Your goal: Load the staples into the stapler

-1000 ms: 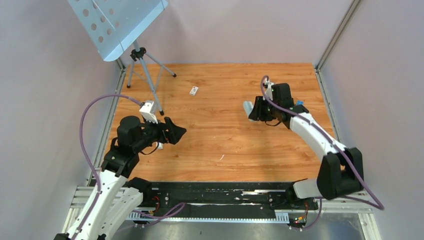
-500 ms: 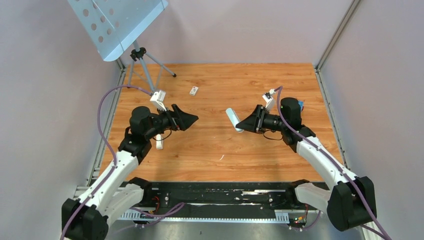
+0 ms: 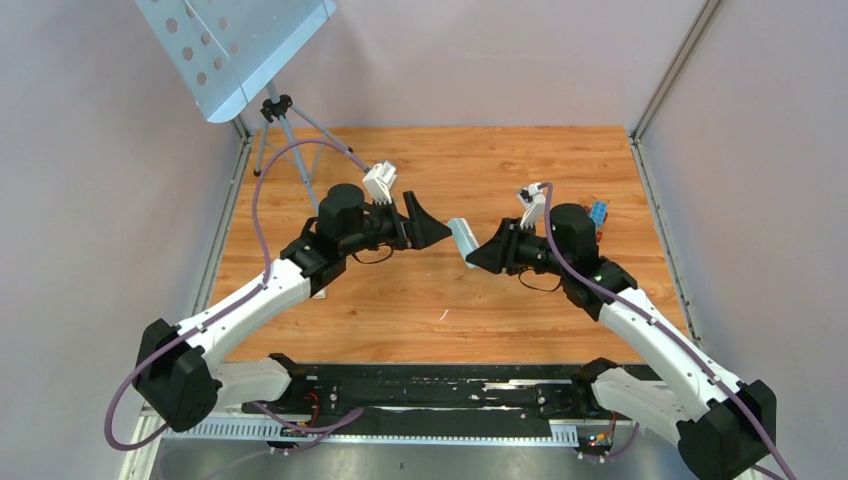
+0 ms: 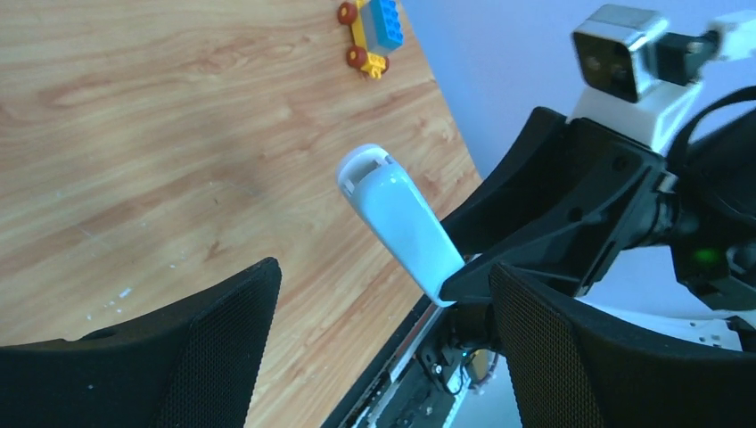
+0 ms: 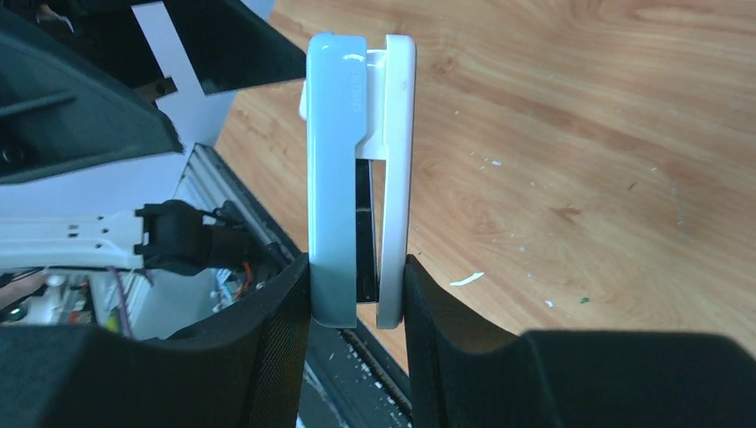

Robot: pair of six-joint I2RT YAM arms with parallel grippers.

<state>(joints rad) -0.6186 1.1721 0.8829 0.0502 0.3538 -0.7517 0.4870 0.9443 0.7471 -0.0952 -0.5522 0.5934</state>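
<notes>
The right gripper [image 5: 357,292] is clenched on one end of the stapler [image 5: 357,152], holding it up off the bench [image 3: 420,290] with its top and base parallel. The left gripper [image 3: 441,232], fingers spread and grasping nothing, faces the stapler's free end from just beside it. A toy-brick car [image 4: 373,31] lies well apart from the stapler.

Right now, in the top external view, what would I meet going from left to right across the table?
Tripod stand → left gripper → stapler → toy-brick car.
</notes>
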